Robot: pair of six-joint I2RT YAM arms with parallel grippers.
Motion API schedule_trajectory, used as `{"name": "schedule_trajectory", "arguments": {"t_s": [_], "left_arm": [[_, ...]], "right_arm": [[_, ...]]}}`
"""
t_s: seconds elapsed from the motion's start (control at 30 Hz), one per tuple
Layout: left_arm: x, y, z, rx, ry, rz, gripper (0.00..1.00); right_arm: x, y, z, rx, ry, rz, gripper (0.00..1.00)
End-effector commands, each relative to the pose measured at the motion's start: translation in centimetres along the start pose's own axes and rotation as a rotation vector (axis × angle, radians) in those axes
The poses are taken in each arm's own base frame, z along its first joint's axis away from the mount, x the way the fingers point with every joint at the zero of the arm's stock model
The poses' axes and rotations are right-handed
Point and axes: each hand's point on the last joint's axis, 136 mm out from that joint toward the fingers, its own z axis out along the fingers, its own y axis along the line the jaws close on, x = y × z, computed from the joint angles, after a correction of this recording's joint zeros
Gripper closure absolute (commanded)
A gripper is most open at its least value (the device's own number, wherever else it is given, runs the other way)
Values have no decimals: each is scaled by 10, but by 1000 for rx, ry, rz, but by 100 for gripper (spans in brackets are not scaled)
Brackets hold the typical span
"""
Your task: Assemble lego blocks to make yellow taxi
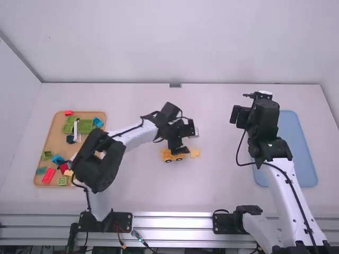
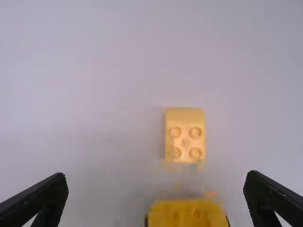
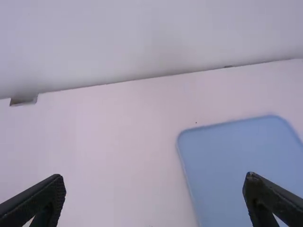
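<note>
Around the middle of the table my left gripper [image 1: 180, 150] is over the yellow wheeled car body [image 1: 168, 156]. A loose yellow block [image 1: 195, 153] lies just right of the body. In the left wrist view my left gripper [image 2: 156, 201] stands wide open, the car body [image 2: 187, 213] between its fingers at the bottom edge and the loose block [image 2: 185, 135], with studs and a curved end, beyond it. My right gripper [image 1: 248, 96] is held up near the blue tray; in the right wrist view the right gripper [image 3: 154, 201] is open and holds nothing.
A wooden tray [image 1: 55, 138] at the left carries green, blue, red and other bricks, its right part behind the left arm. At the right lies a blue tray [image 1: 301, 145], partly behind the right arm. A wall [image 1: 180, 42] rises along the table's far edge.
</note>
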Motion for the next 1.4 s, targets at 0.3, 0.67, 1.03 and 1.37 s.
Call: {"name": "schedule_trajectory", "arguments": {"t_s": [0.3,0.67,1.03,1.37], "left_arm": [[52,-10,-70,107,-480,-66,1],[87,-19,-65,13,-522,-103,1],[96,-27,-55,-18,-532,-20,1],[92,-20,-53,6,-533,-33,1]], "right_arm": [[38,129,12,-779,-114,-504,1],[89,159,52,-904,-63,-632,1],[156,196,43,-1313,-145,-716,1],[199,189,47,-1390,-162,-741,0]]}}
